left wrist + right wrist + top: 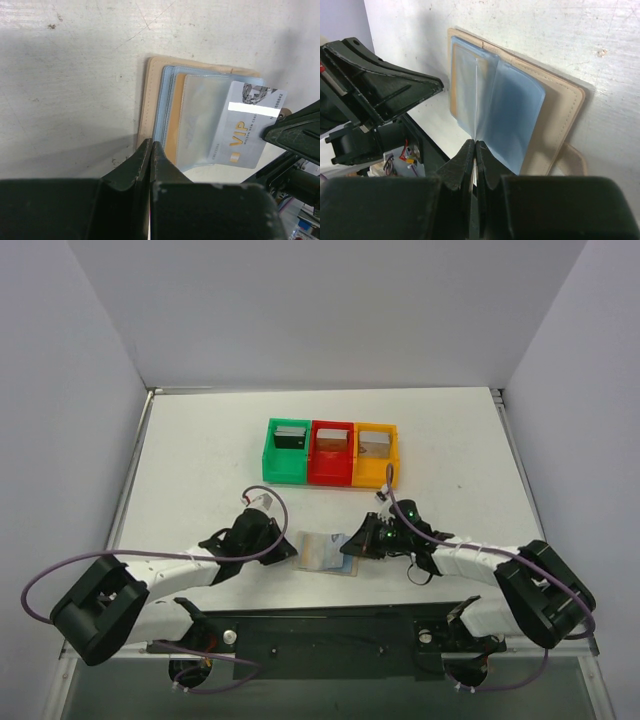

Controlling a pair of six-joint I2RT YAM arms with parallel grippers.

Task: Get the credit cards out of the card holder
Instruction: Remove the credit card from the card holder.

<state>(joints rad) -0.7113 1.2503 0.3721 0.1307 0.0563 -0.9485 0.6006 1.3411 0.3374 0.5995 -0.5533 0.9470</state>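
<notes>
two claws working. my right claw (473, 145) pinches grey vip card (245, 131), half out of clear sleeve (200, 120), likely to draw it free. my left claw (150, 146) pressed together at card holder (148, 100) edge, seemingly steadying it on table (70, 75).

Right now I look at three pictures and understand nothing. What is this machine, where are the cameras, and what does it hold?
These are two robot arms on a table. One camera looks down from above; one sits on each wrist. Between the arms lies an open tan card holder. The left gripper is shut, seemingly pinching its edge. The right gripper is shut on a grey card, partly out of its pocket. Behind stand a green bin, a red bin and an orange bin, holding cards.
</notes>
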